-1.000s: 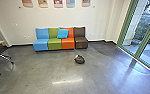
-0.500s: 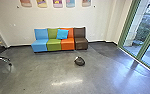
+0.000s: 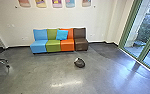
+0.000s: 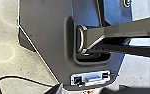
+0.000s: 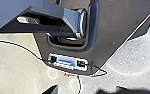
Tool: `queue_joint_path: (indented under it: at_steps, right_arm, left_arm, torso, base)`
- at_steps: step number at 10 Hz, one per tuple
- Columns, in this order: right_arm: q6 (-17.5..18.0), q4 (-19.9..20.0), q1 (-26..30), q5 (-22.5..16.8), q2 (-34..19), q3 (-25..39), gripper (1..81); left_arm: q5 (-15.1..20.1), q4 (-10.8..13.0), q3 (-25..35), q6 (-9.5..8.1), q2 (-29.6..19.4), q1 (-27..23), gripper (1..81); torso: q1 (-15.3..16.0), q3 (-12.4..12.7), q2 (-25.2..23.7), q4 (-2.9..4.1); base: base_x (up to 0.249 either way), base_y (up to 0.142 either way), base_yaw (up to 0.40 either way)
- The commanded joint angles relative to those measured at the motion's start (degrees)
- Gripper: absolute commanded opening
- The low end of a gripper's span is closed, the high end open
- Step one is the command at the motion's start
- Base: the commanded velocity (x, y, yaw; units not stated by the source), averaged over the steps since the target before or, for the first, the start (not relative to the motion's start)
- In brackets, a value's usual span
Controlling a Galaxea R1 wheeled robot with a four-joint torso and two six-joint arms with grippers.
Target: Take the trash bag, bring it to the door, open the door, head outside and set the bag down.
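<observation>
A dark, rounded trash bag (image 3: pixel 80 63), with a pale patch at its upper left, sits in a compact bundle ahead of you on the gray floor (image 3: pixel 38 67), slightly right of center, nearer than the brown seat (image 3: pixel 80 45).

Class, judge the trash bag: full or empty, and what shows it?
Not empty, it seems: the trash bag bulges up from the floor as a rounded dark lump. How full, I cannot tell.
</observation>
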Motion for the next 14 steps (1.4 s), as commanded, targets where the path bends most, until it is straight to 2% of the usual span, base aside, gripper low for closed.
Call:
queue_joint_path:
  at_steps: [1,14]
  right_arm:
    - [-0.16,-0.71,0.61,-3.81,-0.46,0.38,81.1]
    - [-0.25,-1.15,0.62,-3.81,-0.19,0.03,81.1]
  left_arm:
    - [3.8,0.43,0.35,0.08,-0.26,-0.65,81.1]
    - [3.72,0.51,0.35,0.09,-0.35,-0.65,81.1]
  torso:
    - [0.0,0.0,0.0,0.0]
    - [0.0,0.0,0.0,0.0]
  base:
    - [0.171,0.0,0.0]
    - [0.18,0.0,0.0]
